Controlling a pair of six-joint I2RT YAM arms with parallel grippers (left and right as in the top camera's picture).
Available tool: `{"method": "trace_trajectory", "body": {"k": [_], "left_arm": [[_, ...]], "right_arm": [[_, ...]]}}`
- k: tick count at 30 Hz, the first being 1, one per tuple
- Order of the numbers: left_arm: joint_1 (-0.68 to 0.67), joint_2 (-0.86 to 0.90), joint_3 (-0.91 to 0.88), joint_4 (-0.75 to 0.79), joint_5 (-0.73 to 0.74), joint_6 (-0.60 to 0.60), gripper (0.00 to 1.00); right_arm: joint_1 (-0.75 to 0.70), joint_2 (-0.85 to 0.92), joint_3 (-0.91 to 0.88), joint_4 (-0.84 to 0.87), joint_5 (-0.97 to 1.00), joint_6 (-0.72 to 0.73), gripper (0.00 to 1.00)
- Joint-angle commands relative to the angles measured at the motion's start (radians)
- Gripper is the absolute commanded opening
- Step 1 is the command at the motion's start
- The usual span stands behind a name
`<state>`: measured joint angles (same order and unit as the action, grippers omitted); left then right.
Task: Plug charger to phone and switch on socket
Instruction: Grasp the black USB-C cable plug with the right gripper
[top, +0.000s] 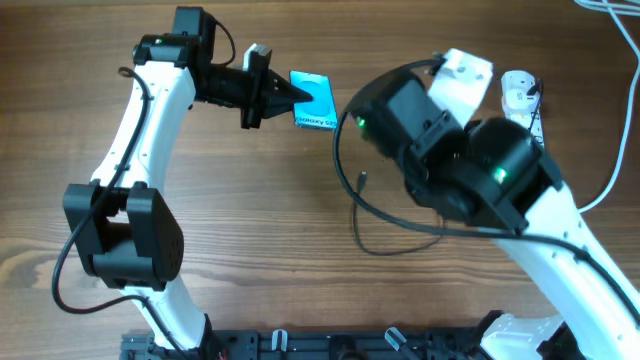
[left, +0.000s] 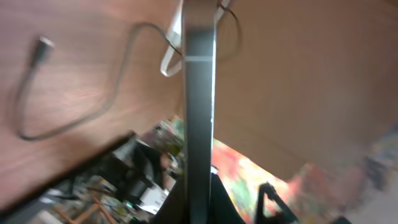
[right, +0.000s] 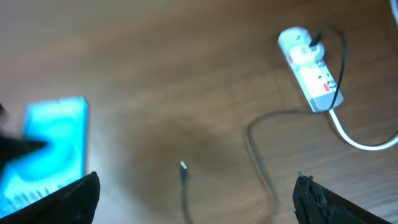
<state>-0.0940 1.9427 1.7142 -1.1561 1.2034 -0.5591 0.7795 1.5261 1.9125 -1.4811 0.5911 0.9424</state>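
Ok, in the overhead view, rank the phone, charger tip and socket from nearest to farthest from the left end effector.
1. phone, right at the left end effector tips.
2. charger tip, mid-table, lower right of it.
3. socket, far right.

One phone (top: 313, 100), one charger (top: 362, 180), one socket (top: 520, 96)

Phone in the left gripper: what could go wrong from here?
1. The left gripper seems to clamp the phone by one edge only, so it may twist or slip when the plug goes in.
2. The tiny plug tip lies flat on the table below the open right gripper; a grasp may miss or skew it.
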Motion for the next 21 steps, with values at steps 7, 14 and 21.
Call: {"method": "trace_trajectory", "body": {"k": [7, 14, 21], "left_arm": [[0.016, -0.031, 0.008, -0.025, -0.512, 0.107, 0.04], [0.021, -0.031, 0.008, -0.114, -0.991, 0.000, 0.04], [0.035, -0.031, 0.007, -0.128, -0.996, 0.005, 0.04]], "right_arm": [[-0.014, 0.081, -0.174, 0.046, -0.280, -0.182, 1.00], [-0.116, 0.265, -0.206, 0.090, -0.423, -0.206, 1.00], [-0.178, 0.484, -0.206, 0.166, -0.548, -0.271, 0.77]]}}
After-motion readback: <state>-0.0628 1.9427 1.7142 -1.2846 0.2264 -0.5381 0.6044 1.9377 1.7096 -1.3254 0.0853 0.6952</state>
